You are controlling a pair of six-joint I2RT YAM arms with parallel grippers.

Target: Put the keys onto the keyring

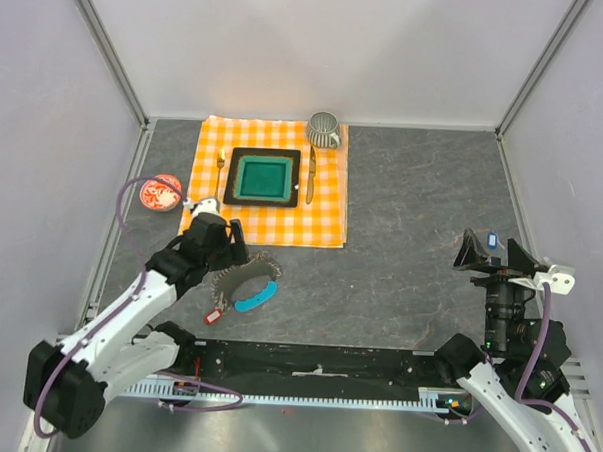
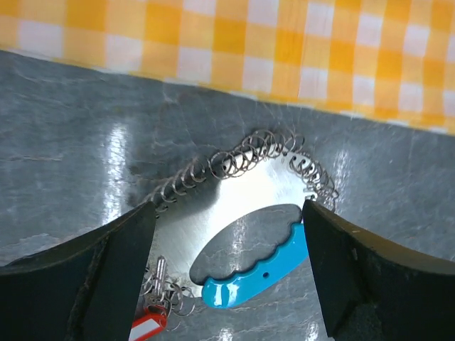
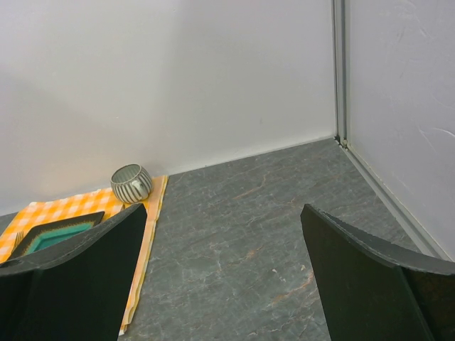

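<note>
The keyring (image 2: 245, 158) is a stiff loop of silvery metal plate with small wire rings along its edge, lying on the grey table just below the checked cloth; it also shows in the top view (image 1: 246, 267). A curved bright-blue handle (image 2: 259, 268) lies at the loop's near side, also in the top view (image 1: 255, 299). A key with a red tag (image 2: 148, 324) lies at the loop's lower left, also in the top view (image 1: 213, 316). My left gripper (image 2: 227, 280) is open and hovers over the loop, straddling the blue handle. My right gripper (image 3: 224, 284) is open and empty, far to the right (image 1: 493, 252).
An orange checked cloth (image 1: 328, 202) carries a green square plate (image 1: 263, 177), a gold fork (image 1: 220, 174), a gold knife (image 1: 311, 171) and a striped cup (image 1: 324, 129). A red patterned bowl (image 1: 162, 192) stands left of the cloth. White walls enclose the table.
</note>
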